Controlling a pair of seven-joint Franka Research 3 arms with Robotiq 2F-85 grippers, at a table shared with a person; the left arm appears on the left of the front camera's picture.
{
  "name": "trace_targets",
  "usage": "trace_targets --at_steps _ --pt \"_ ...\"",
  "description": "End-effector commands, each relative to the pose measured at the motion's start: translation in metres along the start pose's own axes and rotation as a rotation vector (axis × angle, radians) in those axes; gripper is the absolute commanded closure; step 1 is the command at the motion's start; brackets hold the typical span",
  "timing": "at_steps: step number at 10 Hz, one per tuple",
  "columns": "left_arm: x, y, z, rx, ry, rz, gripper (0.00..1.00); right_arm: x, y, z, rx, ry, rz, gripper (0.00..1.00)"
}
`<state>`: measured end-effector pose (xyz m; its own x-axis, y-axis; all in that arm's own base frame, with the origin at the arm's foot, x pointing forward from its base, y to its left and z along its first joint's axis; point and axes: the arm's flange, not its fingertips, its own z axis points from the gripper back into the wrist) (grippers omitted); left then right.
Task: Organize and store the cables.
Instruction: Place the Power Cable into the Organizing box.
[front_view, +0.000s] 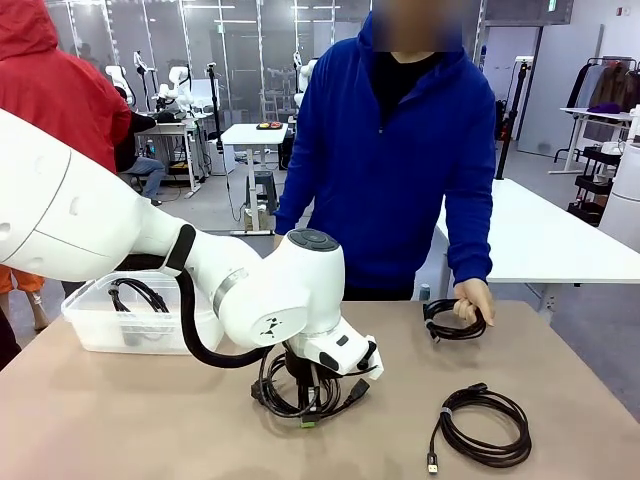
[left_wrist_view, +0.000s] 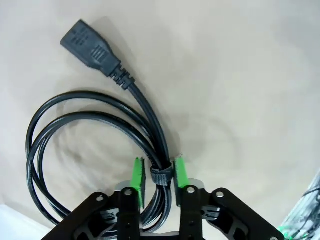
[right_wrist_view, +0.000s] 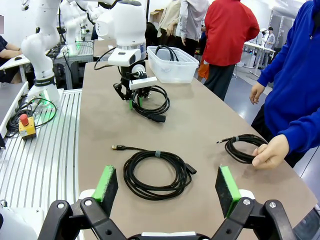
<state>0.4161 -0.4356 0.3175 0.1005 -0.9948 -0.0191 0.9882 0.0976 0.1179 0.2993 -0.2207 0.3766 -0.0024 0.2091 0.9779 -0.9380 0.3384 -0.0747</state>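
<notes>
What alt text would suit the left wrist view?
The left gripper is shut on the strap of a coiled black power cable on a tan table. Its chunky plug points away from the gripper.

The cables (front_view: 482, 427) are black, the tabletop (front_view: 120, 420) plain tan. The left hand (left_wrist_view: 159, 181) is black with green pads (left_wrist_view: 137, 175); the bin (front_view: 100, 335) is clear.

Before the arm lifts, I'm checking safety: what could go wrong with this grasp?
The left gripper is shut on the coiled black power cord only at its band, so loops and the chunky plug could dangle, swing or slip free. The clear plastic bin already holds a cable; hanging loops might catch its rim.
</notes>
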Motion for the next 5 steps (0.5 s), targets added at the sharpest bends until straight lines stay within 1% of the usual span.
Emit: trace_targets --at_steps 1,5 --pt "0.0014 0.0024 0.0044 -0.078 -0.049 -0.022 1.0 0.0005 0.0005 0.0021 -0.002 -0.012 0.011 0.0" --pt "-0.007 0.005 0.0108 -0.079 -0.054 -0.001 1.0 0.0005 0.0005 0.0021 -0.002 -0.012 0.011 0.0"
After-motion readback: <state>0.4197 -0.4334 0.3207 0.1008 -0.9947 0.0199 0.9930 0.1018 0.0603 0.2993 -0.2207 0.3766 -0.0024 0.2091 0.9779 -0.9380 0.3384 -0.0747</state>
